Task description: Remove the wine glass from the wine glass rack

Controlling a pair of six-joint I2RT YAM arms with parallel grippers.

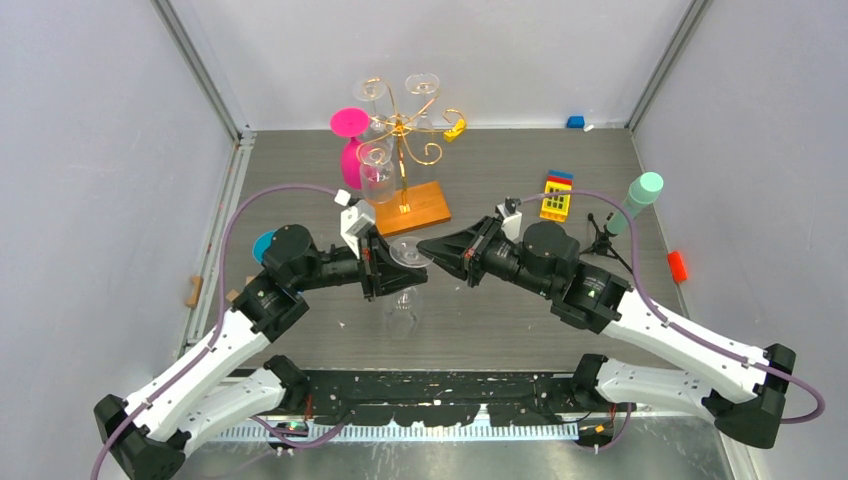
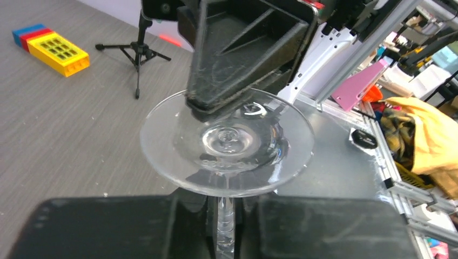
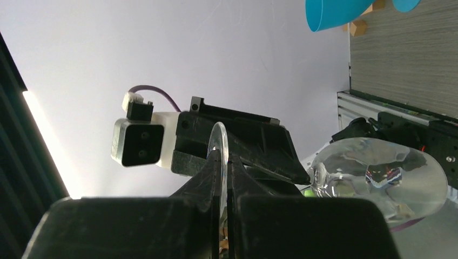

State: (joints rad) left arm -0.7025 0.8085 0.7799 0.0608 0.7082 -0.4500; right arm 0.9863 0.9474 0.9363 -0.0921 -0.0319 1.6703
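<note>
– How are the arms finished?
– White shells are seen on the left arm (image 1: 215, 345) and right arm (image 1: 660, 325), with black joints.
– And further out?
– The left gripper (image 1: 397, 264) and right gripper (image 1: 428, 246) are moulded black and wedge-shaped; a purple cable (image 1: 262, 195) is run along each arm.

Robotics lab, folks: a grey worktop (image 1: 500, 170) boxed in by blank white walls (image 1: 90, 150) on aluminium rails (image 1: 200, 65), and beyond the worktop's edge, cluttered frames and a yellow cloth (image 2: 421, 135).

Over the worktop (image 1: 500, 320), the left claw (image 1: 385, 265) and right claw (image 1: 428, 247) meet at a clear glass (image 1: 402, 300), bowl downward, just in front of the gold rack (image 1: 403, 125), where other glasses (image 1: 376, 172) hang beside a pink one (image 1: 350, 124).
</note>
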